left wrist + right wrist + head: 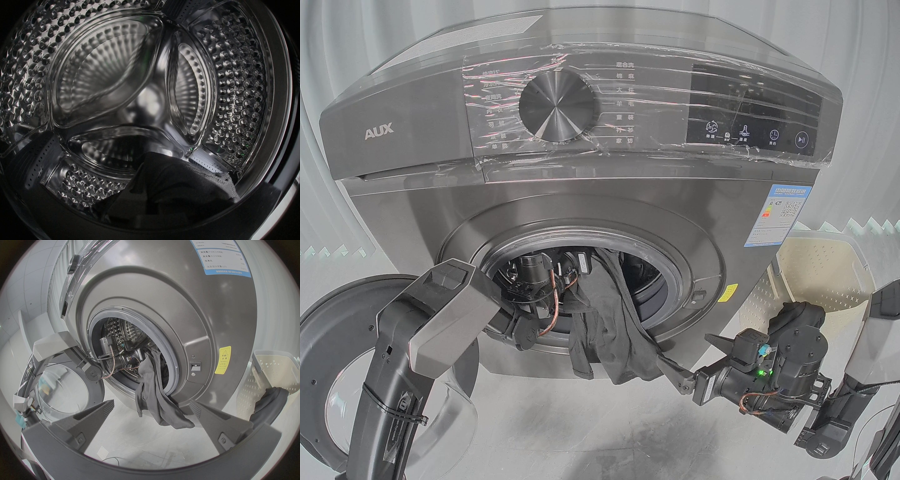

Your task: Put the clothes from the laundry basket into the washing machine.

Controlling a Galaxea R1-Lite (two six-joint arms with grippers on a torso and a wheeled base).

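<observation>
We count one washing machine (pixel 612 187), one round door (pixel 337 350), one laundry basket (pixel 825 269) and two dark pieces of clothing. The drum (pixel 237 78) holds the upper part of one dark garment (pixel 606 325), right beside the left claw (pixel 134 357), which sits inside the drum opening. The rest of that garment spills over the door seal and hangs down outside, toward the right claw (pixel 150 401). In the left wrist view a fold of dark cloth lies at the drum's lower edge.

The left claw is nearly closed, but we cannot tell whether it grips the cloth. The right claw is outside, below and in front of the opening, its two fingers spread wide with nothing held between them. The garment's lowest corner hangs just beside one finger, and we cannot tell whether it touches.

The basket stands behind the right claw, beside the machine, with the second dark piece (pixel 270 402) draped over its rim. The door stands swung open on the left claw's far side, well apart from the right claw.
</observation>
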